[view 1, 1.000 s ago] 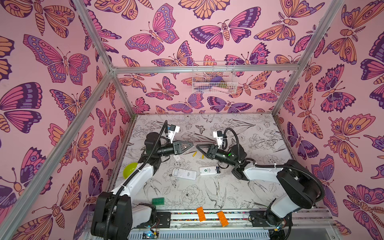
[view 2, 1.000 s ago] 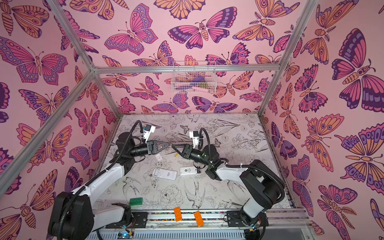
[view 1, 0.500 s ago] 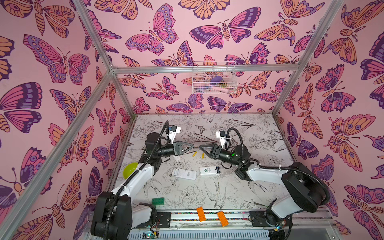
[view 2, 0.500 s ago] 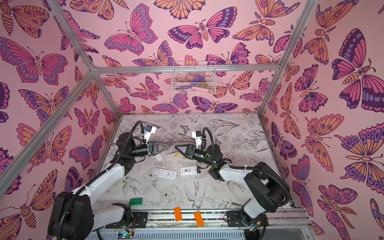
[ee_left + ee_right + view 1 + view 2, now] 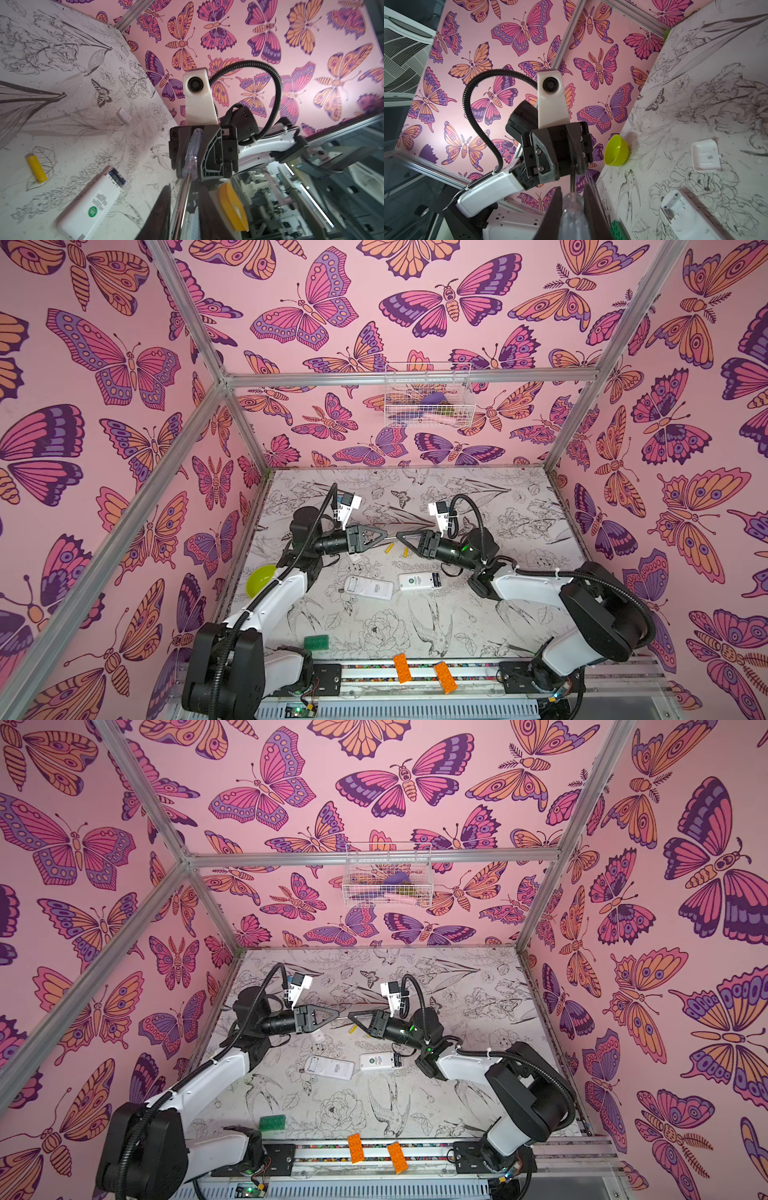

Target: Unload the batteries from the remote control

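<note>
Inspecting the centre of both top views: two sets of black, triangular-framed jaws meet tip to tip above the surface (image 5: 478,626), a white sheet printed with grey line drawings of flowers and birds. The right jaws are pressed together on the clear, faceted plastic handle of the screwdriver (image 5: 191,153). Its thin bright metal shaft runs across into the left jaws, which stand slightly spread around it, with a gap on either side in the left wrist view. The shaft's tip is hidden between them.

Two yellow batteries (image 5: 389,548), smooth short cylinders, lie loose on the surface just below the jaws, apart from both remotes. The black batteries (image 5: 117,176), dark with blue print, sit in the open compartment at the right end of the white, round-cornered remote (image 5: 417,580) bearing a green round mark; their count is hard to make out. A second white remote (image 5: 369,587) lies just left of it, recess open. The left arm cuts off the right edge of the glossy lime-green bowl (image 5: 261,580) at the left edge of the surface.
</note>
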Available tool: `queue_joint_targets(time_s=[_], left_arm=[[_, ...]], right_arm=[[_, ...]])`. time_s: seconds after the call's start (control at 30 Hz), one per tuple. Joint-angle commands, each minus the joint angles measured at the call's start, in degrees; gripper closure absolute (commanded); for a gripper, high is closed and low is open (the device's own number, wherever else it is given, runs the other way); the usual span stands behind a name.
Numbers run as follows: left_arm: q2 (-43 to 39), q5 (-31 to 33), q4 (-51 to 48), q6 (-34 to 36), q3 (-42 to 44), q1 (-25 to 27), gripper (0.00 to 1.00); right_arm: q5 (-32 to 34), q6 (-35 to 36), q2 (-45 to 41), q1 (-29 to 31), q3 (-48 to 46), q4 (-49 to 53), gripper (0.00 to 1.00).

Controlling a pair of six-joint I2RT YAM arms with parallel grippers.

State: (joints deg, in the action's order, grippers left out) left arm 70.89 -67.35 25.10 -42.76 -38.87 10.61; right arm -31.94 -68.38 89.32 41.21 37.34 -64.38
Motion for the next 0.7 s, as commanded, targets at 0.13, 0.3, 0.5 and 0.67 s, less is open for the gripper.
queue_joint_targets(time_s=[0.13, 0.3, 0.5, 0.67], left_arm=[[0.38, 2.13, -25.39, 20.70, -9.11, -1.27, 0.45], [1.48, 6.87, -43.63, 36.15, -17.00, -0.68, 0.34], [5.10, 14.01, -53.20, 54.58, -22.02, 2.06, 0.24], [7.17, 19.12, -56.38, 67.60, -22.87, 5.50, 0.17]], right_arm=[[-0.02, 11.18, -11.72, -3.83, -4.78, 17.20, 1.00], [1.89, 22.26, -23.70, -6.71, -5.40, 37.71, 1.00], [7.19, 34.43, -37.02, -10.84, -6.63, 55.11, 1.00], [10.95, 44.10, -43.69, -12.30, -7.01, 63.12, 1.00]])
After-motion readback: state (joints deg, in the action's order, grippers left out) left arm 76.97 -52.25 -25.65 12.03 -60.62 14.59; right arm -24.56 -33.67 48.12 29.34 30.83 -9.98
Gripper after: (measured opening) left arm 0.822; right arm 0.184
